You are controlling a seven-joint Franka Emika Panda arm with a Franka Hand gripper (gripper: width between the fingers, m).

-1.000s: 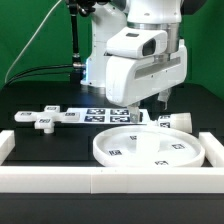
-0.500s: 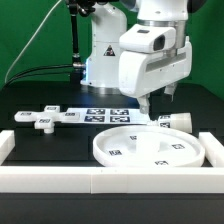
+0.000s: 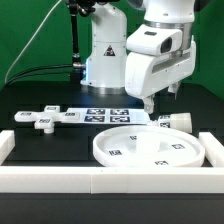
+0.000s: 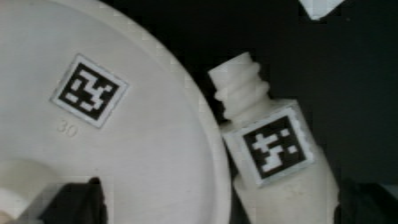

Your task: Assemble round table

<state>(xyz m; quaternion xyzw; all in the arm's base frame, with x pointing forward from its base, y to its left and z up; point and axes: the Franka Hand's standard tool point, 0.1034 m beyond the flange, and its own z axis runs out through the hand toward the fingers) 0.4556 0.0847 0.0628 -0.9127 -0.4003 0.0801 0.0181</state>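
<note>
1. Well off to the gripper's side, toward the exterior view's left, the small cross-shaped base lies flat on the black table. It is apart from the other white parts.
2. Closer to the gripper on that same side, the marker board lies flat on the table. It stretches from just beside the base to the area under the hand.
3. Below the gripper and nearer the camera, the large round disc lies flat with its rim up, and square tags show on its inner face. The white border wall runs along the table edge in front of it.
4. The gripper hangs in the air above the far edge of the disc, touching nothing. Its two fingers are spread wide with nothing held between them. In the wrist view the dark, blurred fingertips sit far apart, with the disc's rim and the leg on the table beneath the gap.
5. Under the gripper and a little toward the exterior view's right, the short cylindrical leg lies on its side just beside the disc's rim. The wrist view shows a tag facing up on it and its ridged, narrower end. I cannot tell whether the leg touches the rim.
</note>
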